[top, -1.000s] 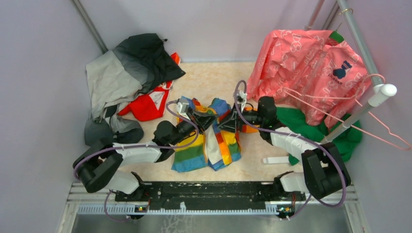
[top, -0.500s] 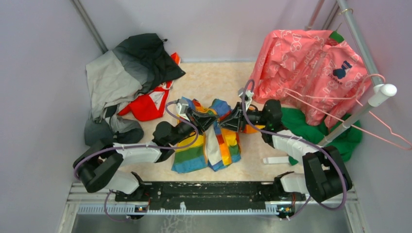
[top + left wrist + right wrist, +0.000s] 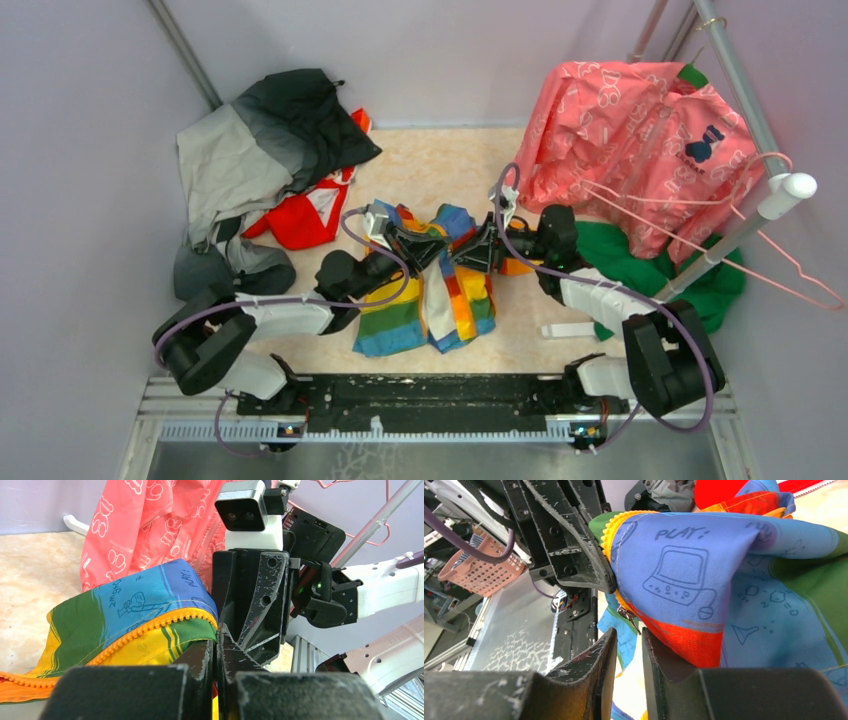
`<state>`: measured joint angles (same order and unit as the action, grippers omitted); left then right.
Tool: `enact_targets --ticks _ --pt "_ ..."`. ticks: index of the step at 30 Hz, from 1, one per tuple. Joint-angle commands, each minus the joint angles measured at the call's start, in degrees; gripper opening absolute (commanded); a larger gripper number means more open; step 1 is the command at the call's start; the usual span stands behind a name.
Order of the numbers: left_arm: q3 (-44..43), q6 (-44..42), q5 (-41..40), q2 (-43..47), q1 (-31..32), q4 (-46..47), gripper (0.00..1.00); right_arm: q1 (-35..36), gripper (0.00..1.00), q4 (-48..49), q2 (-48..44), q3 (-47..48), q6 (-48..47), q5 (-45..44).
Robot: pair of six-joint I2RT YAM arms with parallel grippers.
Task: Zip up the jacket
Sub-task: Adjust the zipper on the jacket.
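The rainbow-striped jacket [image 3: 440,295] lies crumpled at the table's middle. My left gripper [image 3: 425,243] is shut on its upper edge by the orange zipper teeth [image 3: 150,627], and the blue and green fabric [image 3: 125,610] bulges to the left of the fingers [image 3: 200,652]. My right gripper [image 3: 465,252] faces it from the right, tips almost touching. In the right wrist view its jaws [image 3: 629,640] stand narrowly open with nothing between them. The metal zipper pull [image 3: 626,615] hangs just past the tips. The jacket's blue and red fabric [image 3: 704,580] rests on the right finger [image 3: 659,655].
A grey-and-black jacket [image 3: 260,150] and a red garment [image 3: 305,215] lie at the back left. A pink patterned garment [image 3: 640,140] hangs on the rack at the right above a green one [image 3: 640,265]. A pink hanger [image 3: 790,260] sticks out at the right.
My right wrist has shifted a little to the right and back, and its cable has swung with it. The left gripper and the jacket have stayed put.
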<state>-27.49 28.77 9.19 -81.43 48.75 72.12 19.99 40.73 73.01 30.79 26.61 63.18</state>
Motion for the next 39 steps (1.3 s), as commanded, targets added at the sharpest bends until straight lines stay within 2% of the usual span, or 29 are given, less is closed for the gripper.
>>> enact_targets --ticks 1,4,8,16,22,26,35,39 --pt "-0.90 1.13 0.86 -0.61 -0.15 6.56 0.00 0.08 0.29 1.55 -0.12 1.28 0.48 -2.92" --pt "-0.90 1.71 0.87 -1.14 -0.15 7.34 0.00 0.07 0.34 6.43 -0.09 -0.13 4.08 -3.17" --pt "-0.99 2.64 0.84 -1.64 -0.13 8.26 0.00 0.12 0.32 13.95 0.33 -1.89 9.10 -2.66" --pt "-1.32 4.57 0.00 -2.06 -0.09 10.41 0.00 0.58 0.15 15.60 0.49 -1.79 10.94 -1.90" --pt "-1.10 4.30 -1.22 -1.98 -0.08 10.62 0.00 0.58 0.00 11.60 0.19 -0.75 9.33 -2.47" --pt "-0.78 1.59 -2.55 -1.82 -0.20 10.92 0.00 0.58 0.00 10.06 0.54 -0.26 9.06 -1.81" --pt "-0.35 -13.32 -2.03 -3.04 -1.38 14.09 0.00 0.58 0.00 10.16 1.29 0.00 10.13 1.42" --pt "-0.70 -14.89 -1.41 -3.71 -2.85 15.27 0.00 1.08 0.00 -0.13 1.70 2.34 2.50 1.28"
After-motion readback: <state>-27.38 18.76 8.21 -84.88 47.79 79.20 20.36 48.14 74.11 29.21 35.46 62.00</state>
